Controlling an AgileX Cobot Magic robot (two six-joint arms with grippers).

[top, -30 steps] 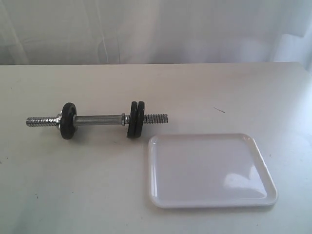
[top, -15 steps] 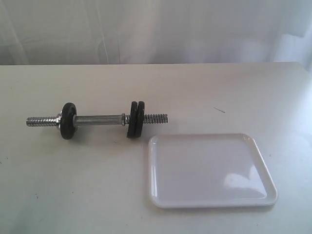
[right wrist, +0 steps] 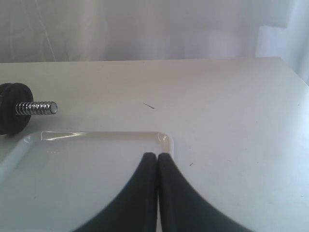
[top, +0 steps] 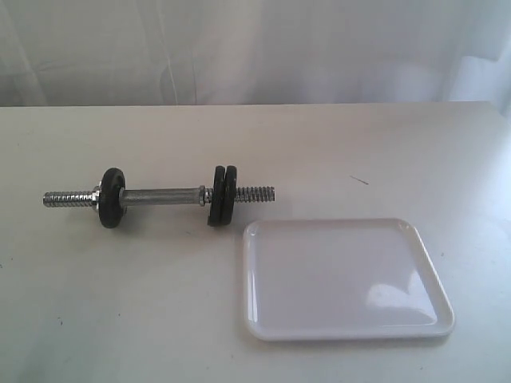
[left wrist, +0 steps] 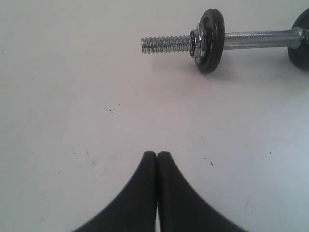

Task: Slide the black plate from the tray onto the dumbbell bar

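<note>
The dumbbell bar lies on the table left of the white tray. It carries three black plates: one near its left threaded end and two side by side near its right end. I cannot tell them apart. The tray holds nothing. My left gripper is shut and empty above bare table, short of the bar's threaded end and a plate. My right gripper is shut and empty over the tray's corner. Neither gripper shows in the exterior view.
The table top is pale, with a few small dark marks. A white curtain hangs behind its far edge. The bar's right threaded tip ends just beyond the tray's rim.
</note>
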